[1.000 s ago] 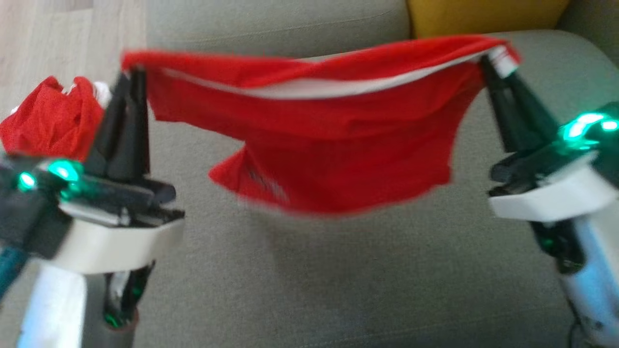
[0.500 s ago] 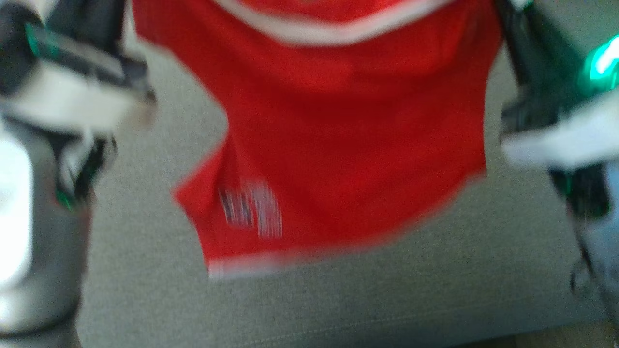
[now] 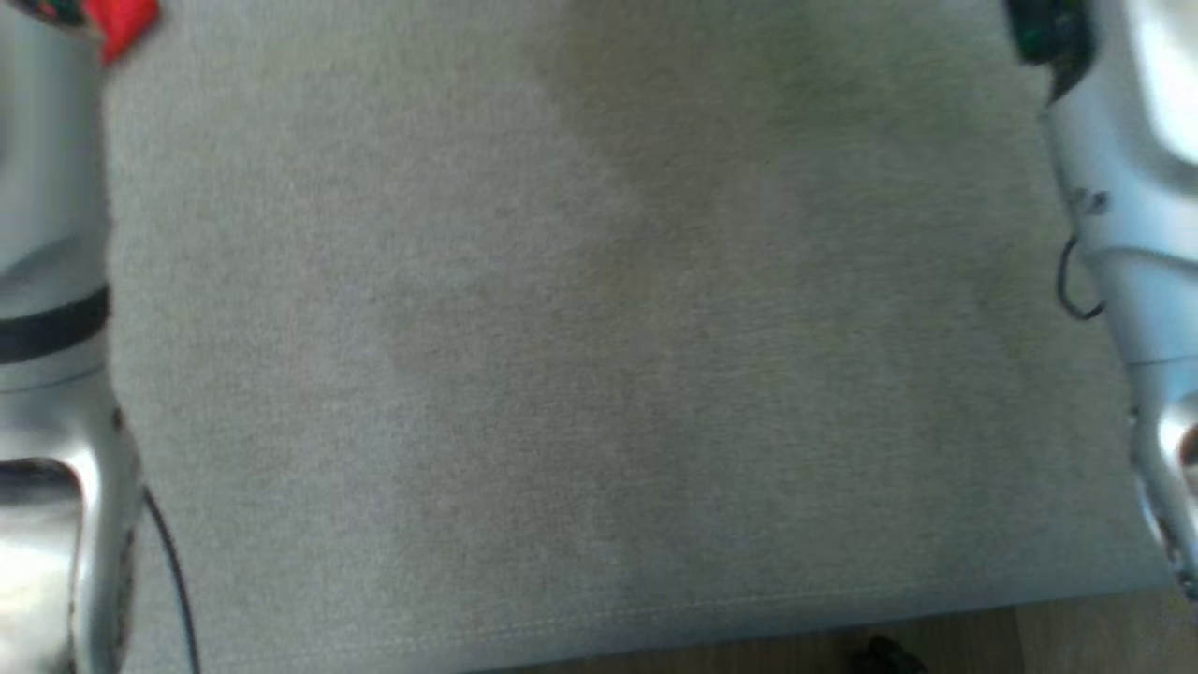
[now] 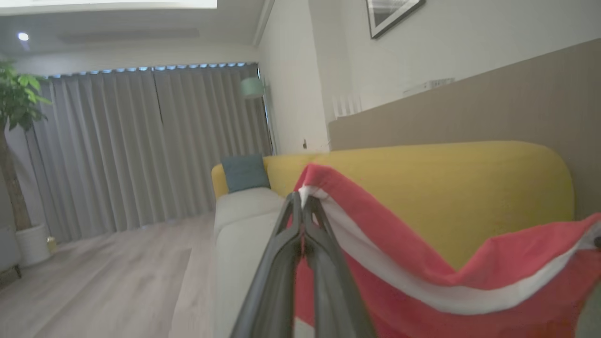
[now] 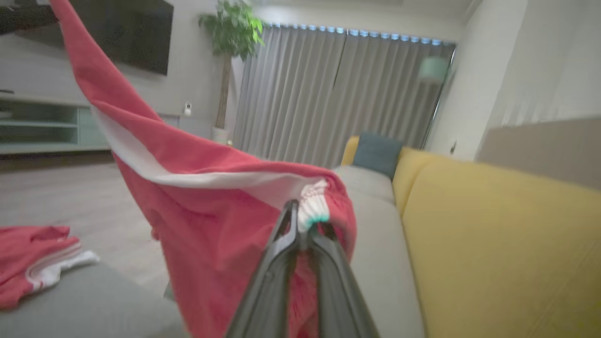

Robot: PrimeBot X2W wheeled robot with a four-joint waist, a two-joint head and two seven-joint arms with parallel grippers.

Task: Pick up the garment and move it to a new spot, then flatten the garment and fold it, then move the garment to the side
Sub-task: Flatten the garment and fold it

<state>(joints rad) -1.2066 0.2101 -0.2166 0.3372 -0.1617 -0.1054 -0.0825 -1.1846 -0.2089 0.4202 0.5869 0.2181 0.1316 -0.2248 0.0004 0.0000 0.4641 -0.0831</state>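
The garment (image 4: 422,263) is red with a white side stripe, and it hangs in the air stretched between my two grippers. My left gripper (image 4: 300,199) is shut on one end of the stripe, in front of the yellow backrest. My right gripper (image 5: 300,211) is shut on the gathered other end, and the red cloth (image 5: 211,202) drapes down and away to its left. In the head view my pale left forearm (image 3: 47,374) and right forearm (image 3: 1132,187) stand at the edges, with a scrap of red cloth (image 3: 126,21) in the top left corner.
The grey sofa seat (image 3: 599,374) lies below, its front edge and wood floor (image 3: 936,646) at the bottom. A yellow backrest (image 5: 493,234) and a teal cushion (image 5: 378,152) stand behind. Another red and white garment (image 5: 33,263) lies crumpled on a grey cushion.
The head view has shifted down towards the seat's front edge. The garment and both grippers have passed out of the top of that picture; both grips look unchanged.
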